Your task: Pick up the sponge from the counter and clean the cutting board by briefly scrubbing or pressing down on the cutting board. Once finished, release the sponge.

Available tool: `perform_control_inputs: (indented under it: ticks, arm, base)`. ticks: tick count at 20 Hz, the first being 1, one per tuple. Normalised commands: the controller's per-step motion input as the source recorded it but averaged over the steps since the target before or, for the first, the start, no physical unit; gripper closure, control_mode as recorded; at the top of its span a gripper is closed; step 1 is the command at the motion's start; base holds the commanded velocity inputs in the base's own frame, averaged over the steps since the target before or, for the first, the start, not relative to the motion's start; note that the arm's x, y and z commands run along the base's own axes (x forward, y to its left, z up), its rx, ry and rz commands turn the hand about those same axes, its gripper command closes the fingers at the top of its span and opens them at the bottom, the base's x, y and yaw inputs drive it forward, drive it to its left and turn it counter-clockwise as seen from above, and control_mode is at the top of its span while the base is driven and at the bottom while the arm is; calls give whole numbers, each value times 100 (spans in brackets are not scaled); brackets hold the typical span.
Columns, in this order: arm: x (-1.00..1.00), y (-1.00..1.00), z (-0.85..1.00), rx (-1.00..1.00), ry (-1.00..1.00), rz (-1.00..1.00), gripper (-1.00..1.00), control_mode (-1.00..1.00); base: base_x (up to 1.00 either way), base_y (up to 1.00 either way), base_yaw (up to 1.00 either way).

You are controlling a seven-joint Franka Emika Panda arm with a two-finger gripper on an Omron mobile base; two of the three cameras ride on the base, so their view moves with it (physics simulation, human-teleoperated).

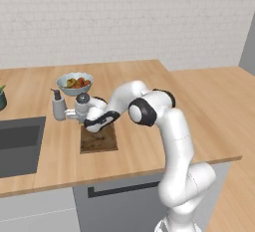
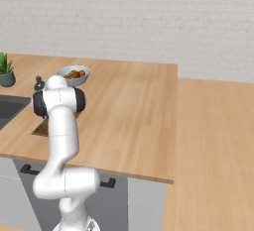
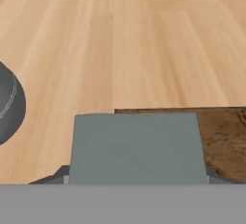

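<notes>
**Sponge parked at the far end of the cutting board**

So, the arm is bent low over the counter (image 1: 139, 141), with the gripper (image 1: 85, 110) down at the far end of the cutting board (image 1: 99, 140), the end nearest the bowl. In the hand view the sponge (image 3: 137, 148) sits right in front of the camera — a flat grey-blue pad overlapping the board's (image 3: 226, 139) left end, with bare light wood to its left and beyond it. Small dark bits poke out at both lower corners of the pad, which look like the finger tips on either side of it, but I honestly cannot tell whether they're pinching it or just sitting beside it.

The dark brown board lies near the counter's front edge, just right of the dark recessed sink (image 1: 19, 144). A grey soap dispenser (image 1: 59, 106) stands just beside the gripper, between the sink and the board's far end. A pale bowl of food (image 1: 74, 83) sits further back, toward the wall. At the counter's left edge there's a small potted plant (image 2: 6, 71) — green leaves, dark pot
</notes>
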Motion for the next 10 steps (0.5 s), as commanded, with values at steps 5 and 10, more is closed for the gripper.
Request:
perform_control_inputs:
  ticks: [5,10]
  arm:
    - [51,-51,-22,9,0,0,100,-100]
    - [22,-42,-26,7,0,0,100,-100]
  base:
    - [0,0,0]
    - [0,0,0]
